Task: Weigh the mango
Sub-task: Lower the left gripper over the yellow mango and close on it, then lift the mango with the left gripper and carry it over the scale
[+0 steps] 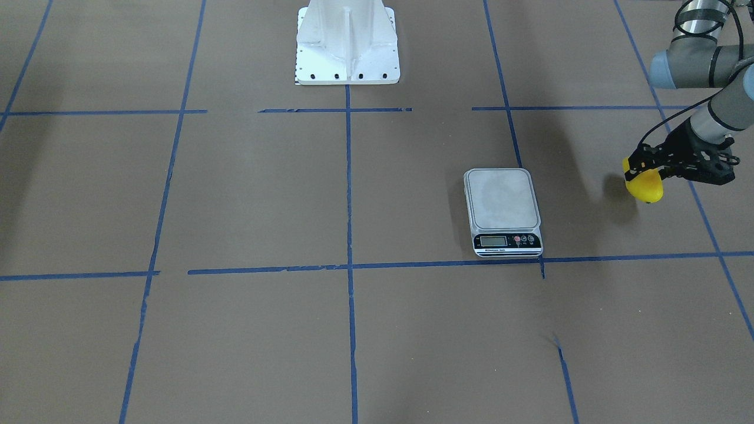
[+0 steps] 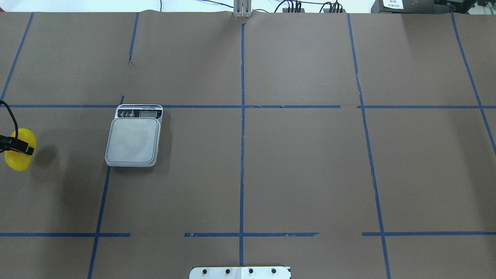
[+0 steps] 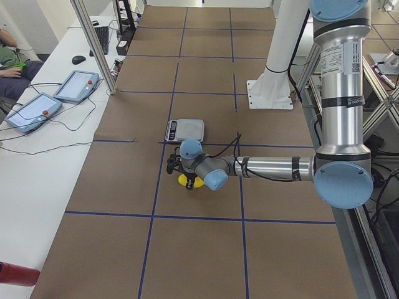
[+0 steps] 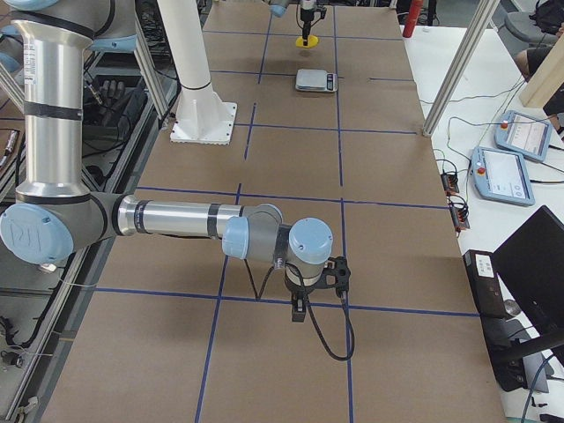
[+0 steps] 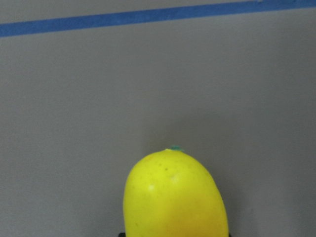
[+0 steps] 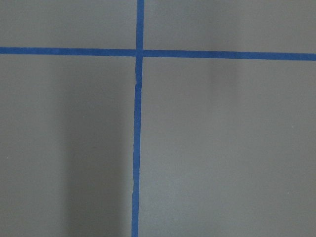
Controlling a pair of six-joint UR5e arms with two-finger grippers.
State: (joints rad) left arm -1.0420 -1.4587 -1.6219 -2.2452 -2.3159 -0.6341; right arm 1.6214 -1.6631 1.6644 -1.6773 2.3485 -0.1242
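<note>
The mango [image 1: 646, 187] is a smooth yellow fruit with an orange blush. My left gripper [image 1: 640, 171] is shut on it and holds it a little above the brown table; its shadow falls to one side. It is well to the side of the grey scale [image 1: 503, 206], whose platform is bare. In the overhead view the mango [image 2: 16, 157] is at the far left edge, left of the scale [image 2: 133, 141]. The left wrist view shows the mango [image 5: 175, 197] close up. My right gripper [image 4: 310, 286] shows only in the exterior right view, open and empty.
The white robot base [image 1: 347, 44] stands at the far middle of the table. Blue tape lines [image 1: 349, 188] cross the brown table surface. Operator tablets [image 3: 34, 109] and cables lie on the white bench beside the table.
</note>
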